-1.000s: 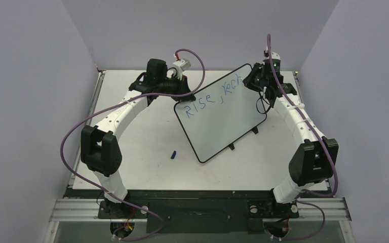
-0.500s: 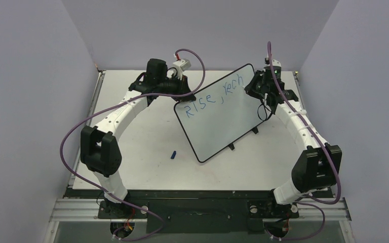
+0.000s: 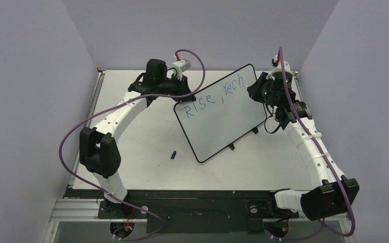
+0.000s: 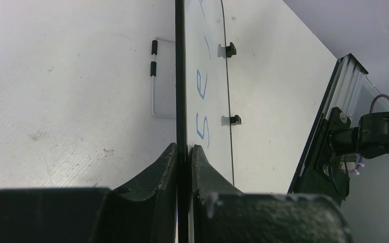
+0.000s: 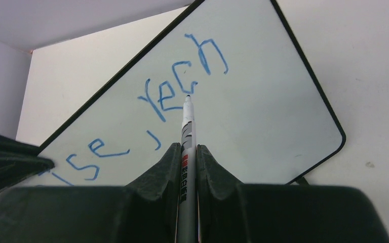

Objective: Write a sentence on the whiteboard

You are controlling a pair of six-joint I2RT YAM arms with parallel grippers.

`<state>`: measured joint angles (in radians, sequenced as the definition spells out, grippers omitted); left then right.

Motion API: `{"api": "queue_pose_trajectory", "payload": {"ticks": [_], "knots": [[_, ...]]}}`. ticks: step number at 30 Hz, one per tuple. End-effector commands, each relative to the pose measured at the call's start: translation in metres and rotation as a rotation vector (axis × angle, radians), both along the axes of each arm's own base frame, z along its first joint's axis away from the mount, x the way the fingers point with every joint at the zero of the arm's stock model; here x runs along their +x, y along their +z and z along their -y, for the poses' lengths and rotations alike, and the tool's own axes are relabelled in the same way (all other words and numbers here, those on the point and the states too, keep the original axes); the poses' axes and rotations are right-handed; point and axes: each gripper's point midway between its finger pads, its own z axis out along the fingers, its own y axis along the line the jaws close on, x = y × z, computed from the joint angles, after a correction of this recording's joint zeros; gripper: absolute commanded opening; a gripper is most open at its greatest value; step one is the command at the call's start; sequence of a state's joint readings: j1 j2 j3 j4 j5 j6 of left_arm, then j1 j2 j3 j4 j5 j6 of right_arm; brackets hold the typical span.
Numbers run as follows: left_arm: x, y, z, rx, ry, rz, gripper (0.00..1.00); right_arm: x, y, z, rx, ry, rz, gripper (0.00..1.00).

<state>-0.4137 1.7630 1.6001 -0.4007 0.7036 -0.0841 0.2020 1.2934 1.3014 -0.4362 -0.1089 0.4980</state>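
Left arm and right arm: curved white link shells dotted with small dark screw holes. Boxy black elbow housings. Purple cable in loose loops along each arm. Left end effector: matte black wedge fingers, scuffed edges.

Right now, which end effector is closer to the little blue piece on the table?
Left. The left end effector clamps the whiteboard's corner beyond the blue piece; the right end effector holds a marker across the board, farther off.
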Motion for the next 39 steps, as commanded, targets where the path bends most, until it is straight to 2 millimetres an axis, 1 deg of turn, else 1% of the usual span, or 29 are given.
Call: {"api": "queue_pose_trajectory", "payload": {"ticks": [1, 4, 8, 10, 12, 13, 14, 18, 21, 26, 30, 31, 32, 39], "knots": [[0.004, 0.039, -0.002, -0.021, -0.018, 0.201, 0.00, -0.027, -0.002, -0.014, -0.043, 0.059, 0.011, 0.00], [0.003, 0.040, -0.003, -0.020, -0.012, 0.205, 0.00, -0.041, -0.002, -0.022, -0.057, 0.087, 0.018, 0.00], [0.004, 0.040, -0.004, -0.019, -0.005, 0.211, 0.00, -0.063, -0.001, -0.040, -0.062, 0.155, 0.040, 0.00], [0.004, 0.041, -0.004, -0.020, -0.003, 0.216, 0.00, -0.071, -0.001, -0.046, -0.065, 0.178, 0.050, 0.00], [0.003, 0.042, -0.004, -0.022, -0.002, 0.220, 0.00, -0.080, 0.001, -0.047, -0.066, 0.190, 0.067, 0.00], [0.004, 0.042, -0.004, -0.021, -0.002, 0.221, 0.00, -0.082, -0.003, -0.048, -0.070, 0.193, 0.060, 0.00], [0.003, 0.042, -0.004, -0.022, -0.001, 0.222, 0.00, -0.086, -0.001, -0.050, -0.066, 0.203, 0.071, 0.00], [0.004, 0.042, -0.005, -0.019, 0.004, 0.224, 0.00, -0.098, -0.011, -0.055, -0.078, 0.237, 0.071, 0.00], [0.004, 0.043, -0.006, -0.019, 0.007, 0.228, 0.00, -0.104, -0.017, -0.057, -0.087, 0.244, 0.069, 0.00], [0.004, 0.044, -0.006, -0.021, 0.009, 0.228, 0.00, -0.112, -0.027, -0.065, -0.090, 0.273, 0.069, 0.00], [0.004, 0.045, -0.006, -0.023, 0.012, 0.233, 0.00, -0.119, -0.034, -0.076, -0.090, 0.308, 0.068, 0.00], [0.004, 0.044, -0.007, -0.022, 0.014, 0.234, 0.00, -0.122, -0.034, -0.081, -0.088, 0.327, 0.072, 0.00], [0.004, 0.045, -0.007, -0.022, 0.014, 0.234, 0.00, -0.121, -0.038, -0.080, -0.102, 0.312, 0.071, 0.00], [0.004, 0.044, -0.007, -0.023, 0.017, 0.232, 0.00, -0.130, -0.043, -0.099, -0.131, 0.358, 0.090, 0.00]]}}
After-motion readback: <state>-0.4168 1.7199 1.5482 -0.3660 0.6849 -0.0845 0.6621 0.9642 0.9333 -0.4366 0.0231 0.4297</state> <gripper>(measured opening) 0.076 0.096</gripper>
